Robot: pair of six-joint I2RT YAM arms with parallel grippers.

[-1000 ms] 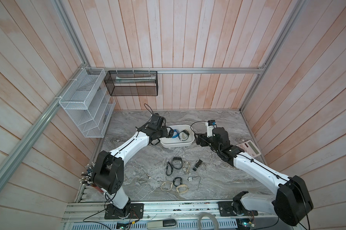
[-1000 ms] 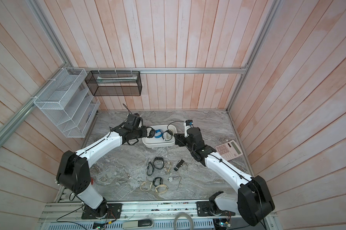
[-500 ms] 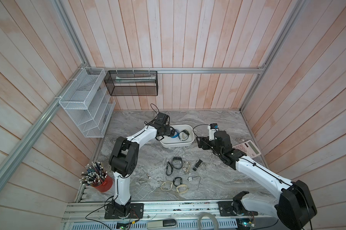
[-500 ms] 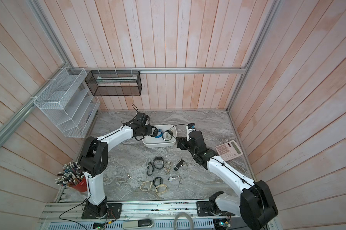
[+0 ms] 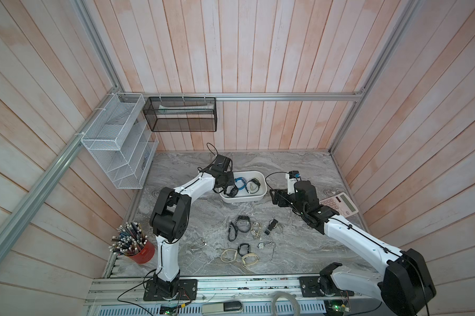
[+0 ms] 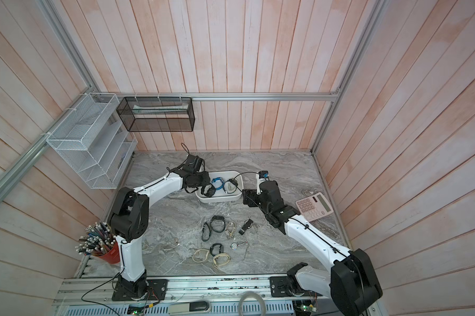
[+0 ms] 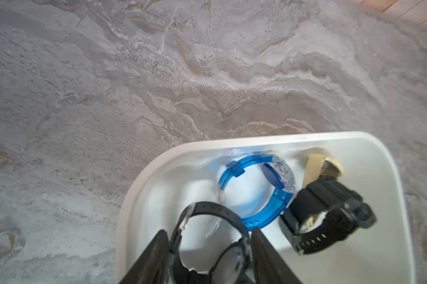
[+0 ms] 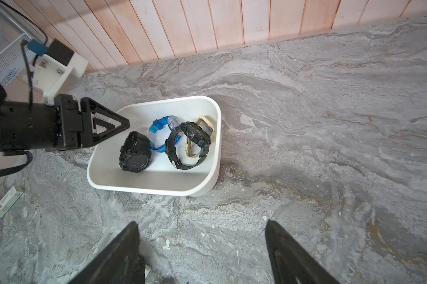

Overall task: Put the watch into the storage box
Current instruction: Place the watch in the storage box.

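The left gripper (image 7: 208,230) stands parted over the storage box (image 8: 158,189). The black watch (image 8: 135,155) sits inside the box between its fingertips, beside a blue watch (image 8: 156,128). The right gripper (image 8: 201,222) hangs wide, holding nothing, near the box.

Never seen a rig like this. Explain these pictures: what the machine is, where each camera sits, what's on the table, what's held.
Two white robot arms stand at a marble table, each ending in a two-fingered gripper. The top views look down from overhead; each wrist view looks along one arm's fingers. The storage box holds a blue watch, a black watch and a beige watch. Loose watches and a calculator lie on the table. The left gripper has its jaws either side of a second black watch over the box; whether they grip it I cannot tell. The right gripper is open, empty.
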